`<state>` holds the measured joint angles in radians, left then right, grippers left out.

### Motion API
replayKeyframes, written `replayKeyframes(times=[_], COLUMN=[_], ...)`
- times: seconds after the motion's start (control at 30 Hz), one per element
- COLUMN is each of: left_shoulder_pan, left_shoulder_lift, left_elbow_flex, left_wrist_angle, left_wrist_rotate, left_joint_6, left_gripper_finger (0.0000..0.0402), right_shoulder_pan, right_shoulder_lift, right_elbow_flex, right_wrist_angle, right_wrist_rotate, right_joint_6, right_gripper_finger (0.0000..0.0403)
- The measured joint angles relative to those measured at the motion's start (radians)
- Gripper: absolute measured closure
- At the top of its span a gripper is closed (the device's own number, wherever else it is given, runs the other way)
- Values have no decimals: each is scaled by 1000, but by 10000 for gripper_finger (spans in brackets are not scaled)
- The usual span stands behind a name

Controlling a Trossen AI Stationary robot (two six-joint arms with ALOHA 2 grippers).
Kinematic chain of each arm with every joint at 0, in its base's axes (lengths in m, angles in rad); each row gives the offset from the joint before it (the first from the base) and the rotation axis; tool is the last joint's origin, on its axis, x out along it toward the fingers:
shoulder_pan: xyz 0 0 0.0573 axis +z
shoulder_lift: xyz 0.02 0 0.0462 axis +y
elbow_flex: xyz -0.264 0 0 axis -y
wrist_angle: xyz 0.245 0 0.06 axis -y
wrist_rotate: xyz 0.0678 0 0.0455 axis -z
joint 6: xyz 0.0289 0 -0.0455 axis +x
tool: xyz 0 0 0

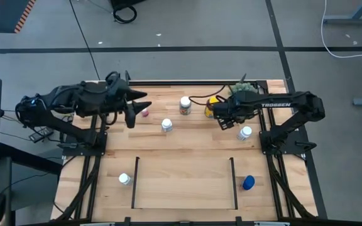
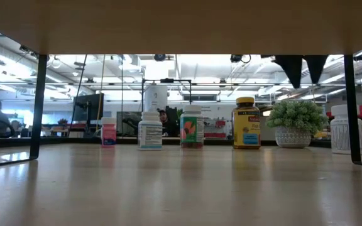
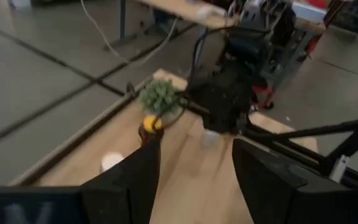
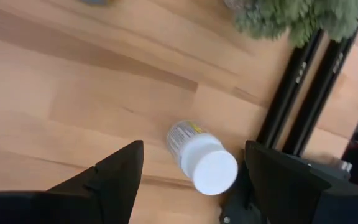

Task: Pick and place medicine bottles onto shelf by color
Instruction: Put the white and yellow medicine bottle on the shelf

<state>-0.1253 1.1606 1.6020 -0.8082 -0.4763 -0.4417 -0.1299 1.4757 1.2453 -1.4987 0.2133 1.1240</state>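
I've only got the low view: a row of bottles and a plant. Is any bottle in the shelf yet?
Observer: No. From above, no bottle stands between the two black bars of the shelf.
Operator: Any bottles I can't see?
Observer: Two. A blue bottle stands just outside the right bar, and a small white-capped bottle outside the left bar.
Operator: What are the grippers doing?
Observer: The right gripper is open above the table, and its wrist view shows a white bottle between its fingers. The left gripper is open too, high above the table.
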Motion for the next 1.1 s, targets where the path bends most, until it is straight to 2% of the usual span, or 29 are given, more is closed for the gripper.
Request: replayKeyframes(times=[0.07, 0.37, 0.7, 1.1], left_shoulder_pan=[-1, -1, -27, -70], left_shoulder_lift=[0, -1, -1, -2], left_elbow_flex=[-9, -23, -24, -24], left_wrist_angle=[-6, -65, -114, -166], left_wrist_rotate=[4, 49, 63, 63], left_joint_6=[-46, -74, -91, -101], left_gripper_finger=[191, 192, 193, 192], right_shoulder_pan=[2, 39, 102, 99], right_shoulder_lift=[0, 0, 0, 0], right_elbow_flex=[-23, -96, -176, -230], right_wrist_angle=[-1, -3, -10, 33], right_wrist_rotate=[-4, -44, -59, -58], right_joint_6=[14, 104, 366, 581], right_gripper_finger=[114, 114, 114, 114])
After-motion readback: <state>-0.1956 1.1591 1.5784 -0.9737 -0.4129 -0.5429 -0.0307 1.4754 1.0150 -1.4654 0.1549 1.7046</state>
